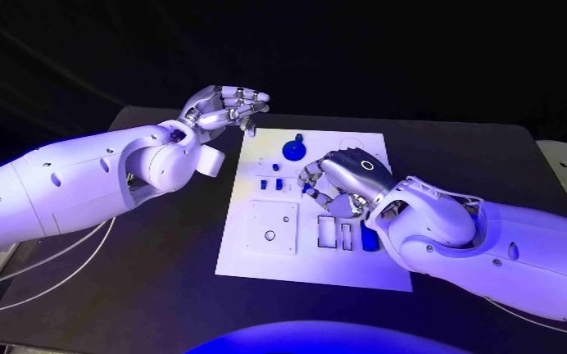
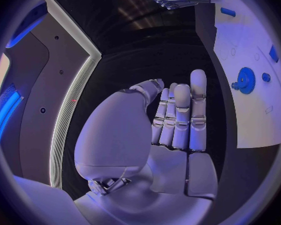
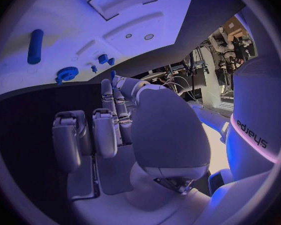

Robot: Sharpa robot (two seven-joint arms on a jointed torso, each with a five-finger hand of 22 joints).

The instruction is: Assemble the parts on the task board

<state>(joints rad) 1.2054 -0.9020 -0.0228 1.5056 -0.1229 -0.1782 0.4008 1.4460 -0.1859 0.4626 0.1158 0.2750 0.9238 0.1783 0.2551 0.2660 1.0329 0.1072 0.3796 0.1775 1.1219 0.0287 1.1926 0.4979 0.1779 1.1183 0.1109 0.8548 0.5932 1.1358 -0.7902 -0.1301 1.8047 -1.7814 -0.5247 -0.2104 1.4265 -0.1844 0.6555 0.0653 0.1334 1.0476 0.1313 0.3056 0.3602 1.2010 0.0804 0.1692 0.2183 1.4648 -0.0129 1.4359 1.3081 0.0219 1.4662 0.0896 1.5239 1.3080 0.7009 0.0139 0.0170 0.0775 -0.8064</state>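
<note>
The white task board [image 1: 390, 268] lies in the middle of the black table. A blue gear [image 1: 294, 151] sits near its far edge, small blue parts [image 1: 273, 183] stand left of centre, and a blue cylinder [image 1: 369, 239] lies beside my right forearm. My right hand [image 1: 344, 176] hovers over the board's middle, back up and fingers curled down. In the right wrist view a small blue part [image 3: 113, 74] shows pinched at its thumb and fingertip. My left hand [image 1: 224, 108] is raised past the board's far left corner, fingers loosely bent, holding nothing [image 2: 178, 120].
The board has raised white blocks and rectangular slots [image 1: 334, 231] in its near half. The black table [image 1: 142, 288] stretches on both sides of the board. My left forearm [image 1: 106, 178] lies over the table's left side, and my right forearm [image 1: 473, 235] crosses the board's near right corner.
</note>
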